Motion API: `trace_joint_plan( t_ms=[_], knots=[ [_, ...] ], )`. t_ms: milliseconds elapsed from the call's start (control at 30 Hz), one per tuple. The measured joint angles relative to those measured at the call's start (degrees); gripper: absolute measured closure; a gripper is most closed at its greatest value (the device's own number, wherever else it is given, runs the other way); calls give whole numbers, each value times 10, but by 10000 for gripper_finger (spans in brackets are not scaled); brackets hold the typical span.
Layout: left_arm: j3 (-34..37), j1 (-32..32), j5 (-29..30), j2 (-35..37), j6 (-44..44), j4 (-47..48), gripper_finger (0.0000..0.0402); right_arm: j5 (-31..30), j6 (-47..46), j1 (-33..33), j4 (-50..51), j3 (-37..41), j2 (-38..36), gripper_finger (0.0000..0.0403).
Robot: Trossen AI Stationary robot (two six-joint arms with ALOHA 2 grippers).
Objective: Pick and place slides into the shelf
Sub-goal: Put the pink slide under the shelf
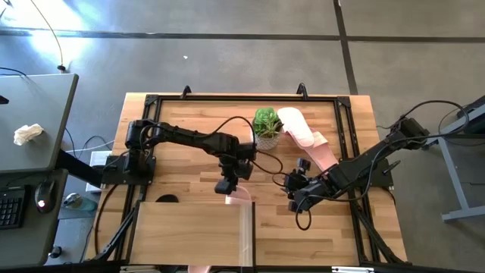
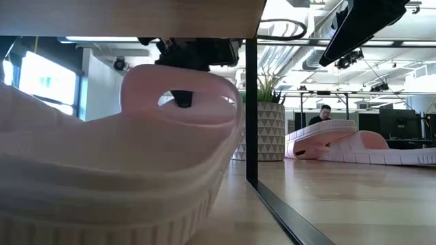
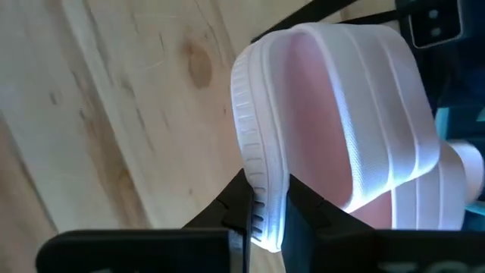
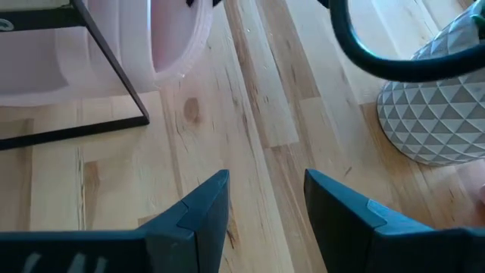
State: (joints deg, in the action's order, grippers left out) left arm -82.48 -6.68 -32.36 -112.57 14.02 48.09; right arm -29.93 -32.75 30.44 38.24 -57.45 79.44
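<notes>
The left gripper (image 3: pixel 267 216) is clamped on the rim of a pink slide (image 3: pixel 341 121), held at the open front of the shelf (image 1: pixel 193 231), partly under its top panel beside another pink slide (image 2: pixel 82 177) already inside. The right gripper (image 4: pixel 265 201), fingers apart and empty, hangs over bare table (image 4: pixel 250 114) near the plant (image 1: pixel 266 126), where two more pink slides (image 1: pixel 307 140) lie. The thin edge grip may let the slide twist or slip, and its strap could catch on the shelf's panel or dark upright if pushed in crooked.
</notes>
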Motion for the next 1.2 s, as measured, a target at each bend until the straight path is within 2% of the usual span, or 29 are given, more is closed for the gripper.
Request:
trace_joint_plan(
  t_ms=[167,333,533,733,900,1200],
  knots=[
    [0,4,-1,0,7,1,380,0,0,0,0,0,0,242],
    [0,-4,94,0,-1,2,376,-3,0,0,0,0,0,242],
    [0,-38,123,0,-2,6,379,-5,-8,0,-2,0,0,242],
    [0,-57,106,0,-1,1,367,-5,-18,0,-2,0,0,242],
    [0,-61,61,0,2,7,338,-5,-18,0,-2,0,0,242],
    [0,-37,108,0,29,16,293,-5,-18,0,-2,0,0,242]
  ],
)
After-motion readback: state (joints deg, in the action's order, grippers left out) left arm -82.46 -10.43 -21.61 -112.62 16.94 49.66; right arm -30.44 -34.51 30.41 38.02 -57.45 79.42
